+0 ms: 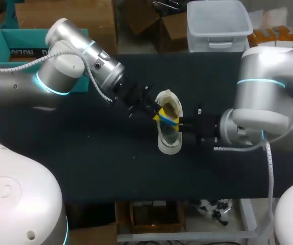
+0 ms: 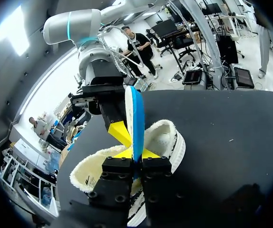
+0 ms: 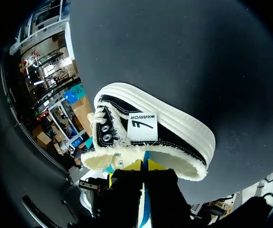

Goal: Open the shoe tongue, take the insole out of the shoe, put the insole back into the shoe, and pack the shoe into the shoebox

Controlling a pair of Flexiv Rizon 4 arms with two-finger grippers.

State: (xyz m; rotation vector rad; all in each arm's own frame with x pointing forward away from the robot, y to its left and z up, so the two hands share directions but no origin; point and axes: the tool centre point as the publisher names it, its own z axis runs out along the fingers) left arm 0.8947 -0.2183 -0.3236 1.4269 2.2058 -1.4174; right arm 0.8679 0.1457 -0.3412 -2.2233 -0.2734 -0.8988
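Pinching the blue insole (image 2: 136, 114) on edge above the mouth of the shoe (image 1: 169, 143) at mid tabletop (image 1: 85, 153), left end effector (image 2: 136, 159) and right end effector (image 3: 144, 167) both sit narrow on it, so the insole step seems in hand, and next one should release while the other steers it.

The shoe (image 3: 174, 137) is black with cream fleecy lining and white sole, the insole (image 2: 137, 118) blue, the table (image 1: 85, 153) black.

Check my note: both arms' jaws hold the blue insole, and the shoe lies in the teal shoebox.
One point is wrong: the shoe is not in the teal shoebox; it lies on the black table, as the head view shows. Both arms' jaws do hold the blue insole.
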